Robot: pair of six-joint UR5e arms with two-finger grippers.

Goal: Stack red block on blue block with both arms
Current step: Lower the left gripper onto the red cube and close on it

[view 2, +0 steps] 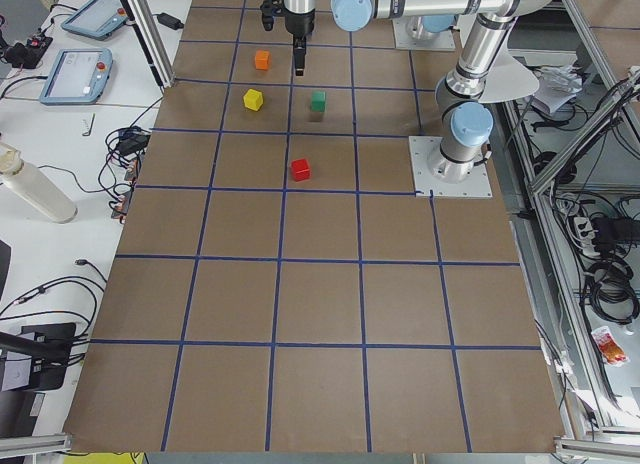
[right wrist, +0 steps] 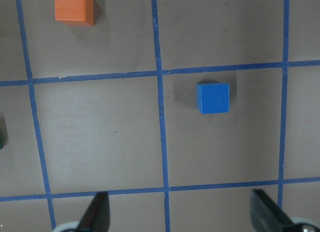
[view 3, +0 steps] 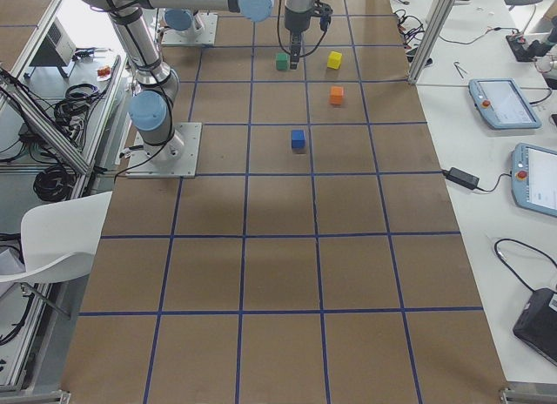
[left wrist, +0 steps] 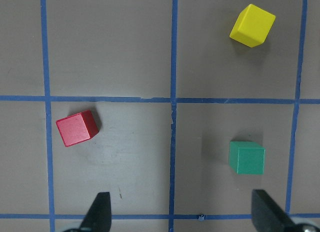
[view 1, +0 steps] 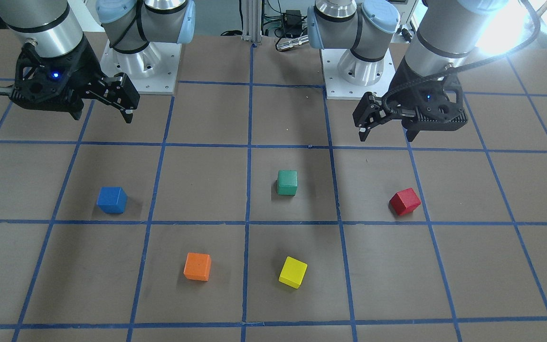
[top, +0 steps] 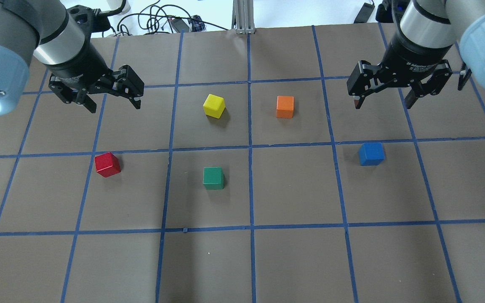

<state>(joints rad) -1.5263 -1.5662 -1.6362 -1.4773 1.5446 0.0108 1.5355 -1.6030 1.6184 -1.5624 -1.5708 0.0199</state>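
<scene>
The red block (view 1: 404, 201) (top: 107, 164) sits on the table on my left side and also shows in the left wrist view (left wrist: 76, 128). My left gripper (top: 114, 105) (view 1: 386, 135) (left wrist: 184, 214) hangs open and empty above the table, off to one side of the red block. The blue block (view 1: 111, 200) (top: 371, 153) sits on my right side and shows in the right wrist view (right wrist: 213, 98). My right gripper (top: 382, 103) (view 1: 102, 115) (right wrist: 181, 214) hangs open and empty above the table, off to one side of the blue block.
A green block (top: 213, 178), a yellow block (top: 214, 105) and an orange block (top: 285, 106) stand between the two task blocks. The brown table carries a blue tape grid (top: 249, 147). The arm bases (view 1: 140, 71) (view 1: 359, 76) stand at the robot's edge.
</scene>
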